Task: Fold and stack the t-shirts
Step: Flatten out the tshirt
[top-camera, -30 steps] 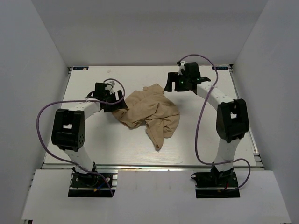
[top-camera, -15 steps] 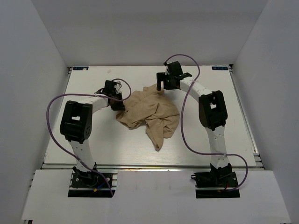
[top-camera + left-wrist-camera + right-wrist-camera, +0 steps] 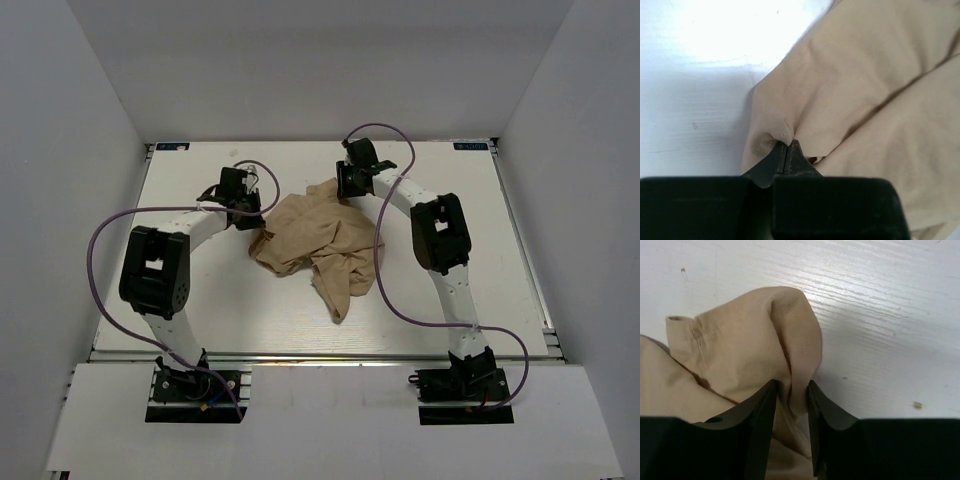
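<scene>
A white table [image 3: 190,305] sits boxed in by plain pale walls, and on it I count one t-shirt [image 3: 322,243], tan and crumpled in a heap around the middle of the overhead frame, with a narrow tail trailing toward the lower centre. There are two arms, each looped by one purple cable [image 3: 100,250]. At left of centre, the left gripper [image 3: 256,214] is down at the heap's left edge. A second ago it sat slightly lower in the frame, beside that same edge. In its wrist view the left gripper [image 3: 787,146] has its two fingers pressed tight together, pinching a small fold of the t-shirt [image 3: 860,85] just off the bare table. At the heap's upper edge, the right gripper [image 3: 342,188] has come in from further right, where it hung clear of the cloth a second ago, and its elbow has swung inward with it. Its wrist view shows the right gripper [image 3: 790,392] with fingers a little apart, closing on an upright ridge of the t-shirt [image 3: 745,335] that fills the gap.
</scene>
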Motion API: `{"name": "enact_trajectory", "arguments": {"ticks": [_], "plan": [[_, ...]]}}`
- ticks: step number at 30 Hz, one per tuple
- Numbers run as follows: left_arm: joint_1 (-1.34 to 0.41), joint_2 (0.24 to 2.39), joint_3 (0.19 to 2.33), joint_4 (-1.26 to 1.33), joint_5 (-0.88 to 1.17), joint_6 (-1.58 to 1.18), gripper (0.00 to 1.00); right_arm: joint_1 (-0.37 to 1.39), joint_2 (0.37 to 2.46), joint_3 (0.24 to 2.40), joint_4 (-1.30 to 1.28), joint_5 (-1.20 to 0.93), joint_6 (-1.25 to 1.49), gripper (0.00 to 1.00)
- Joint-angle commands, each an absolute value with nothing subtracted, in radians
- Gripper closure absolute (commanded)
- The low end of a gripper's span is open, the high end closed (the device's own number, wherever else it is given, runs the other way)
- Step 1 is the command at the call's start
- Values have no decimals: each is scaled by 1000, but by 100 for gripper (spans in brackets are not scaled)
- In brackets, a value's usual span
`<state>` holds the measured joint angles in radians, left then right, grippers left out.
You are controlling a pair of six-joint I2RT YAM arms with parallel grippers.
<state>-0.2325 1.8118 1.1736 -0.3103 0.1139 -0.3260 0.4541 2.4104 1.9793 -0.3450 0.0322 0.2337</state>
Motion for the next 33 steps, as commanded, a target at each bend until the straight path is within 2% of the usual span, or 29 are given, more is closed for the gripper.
{"name": "enact_trajectory", "arguments": {"ticks": [1,2,3,8,14,19,28,33], "plan": [[-236,1710,1178,-273,95,-304,100,460,2447,2049,-310,37,265,64],[-236,1694,1178,-273,95,-304,100,459,2453,2059,-313,43,268,73],[-236,1684,1169,-262,95,-292,100,457,2465,2068,-327,38,281,100],[-236,1611,1181,-262,86,-270,100,454,2381,2060,-308,104,264,100],[-236,1457,1275,-244,28,-210,100,452,2011,1822,-77,282,149,100],[-236,1361,1356,-189,106,-158,100,451,1723,1721,24,382,98,100],[-236,1217,1561,-134,115,-52,100,449,1424,1723,158,459,-104,100],[-236,1183,1652,-144,-50,31,100,449,1303,1744,267,560,-288,100]]}}
